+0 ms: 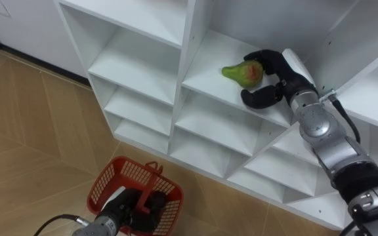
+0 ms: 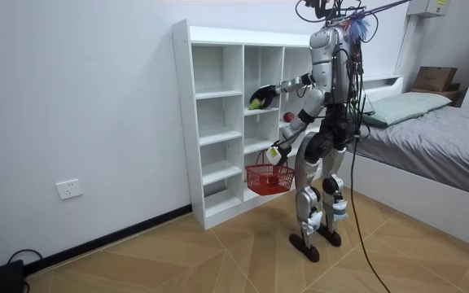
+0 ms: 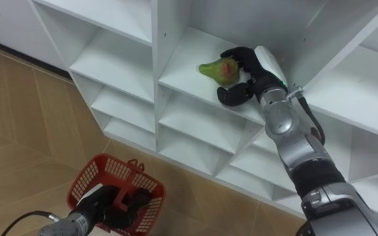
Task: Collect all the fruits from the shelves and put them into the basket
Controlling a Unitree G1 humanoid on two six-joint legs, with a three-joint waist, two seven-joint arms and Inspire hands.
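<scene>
Left eye view: right hand [image 1: 274,65] closing around pear [image 1: 241,73] (green).

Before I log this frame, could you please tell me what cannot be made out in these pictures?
Basket inside: eye views, left hand gripping it covers the middle.
Pear far side: eye views, right hand curled round it hides it.
Small red thing in the closet: room view, too small to identify.

We find the shelf [image 1: 143,65] open at every compartment front. A divider [image 1: 190,39] stands just left of the pear [image 1: 245,74], the right hand [image 1: 277,71] blocks its right side, and the basket [image 1: 120,177] hangs below, off the shelf.
</scene>
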